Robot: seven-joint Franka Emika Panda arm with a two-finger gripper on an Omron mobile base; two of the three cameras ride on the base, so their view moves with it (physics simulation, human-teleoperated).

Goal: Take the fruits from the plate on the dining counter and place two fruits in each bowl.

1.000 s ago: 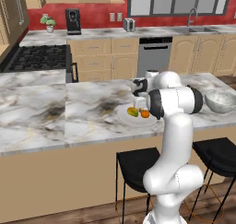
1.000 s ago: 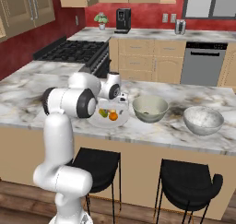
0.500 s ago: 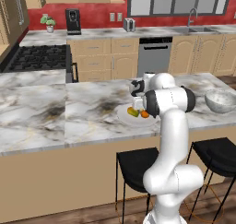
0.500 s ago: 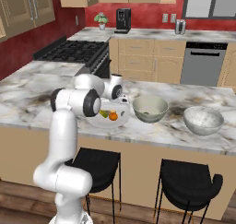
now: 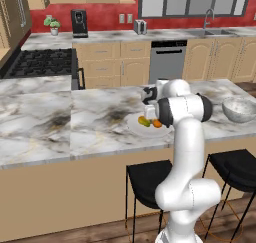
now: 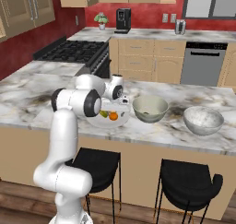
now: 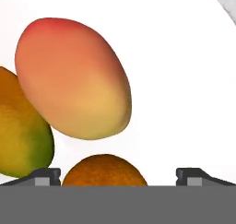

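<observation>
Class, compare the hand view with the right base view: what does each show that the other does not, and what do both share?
Hand view alone: the open gripper framing the orange fruit, with the peach orange-red fruit beyond.

Right base view alone: the grey-green bowl, speckled bowl, dining counter and two stools.

Both: the white plate, orange fruit and yellow-green fruit.

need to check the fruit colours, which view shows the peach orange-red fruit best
The hand view: the peach orange-red fruit appears large and unblocked on the white plate, red at one end fading to yellow-orange. In both base views the fruits are tiny specks beside the arm, and this one cannot be told apart.
</observation>
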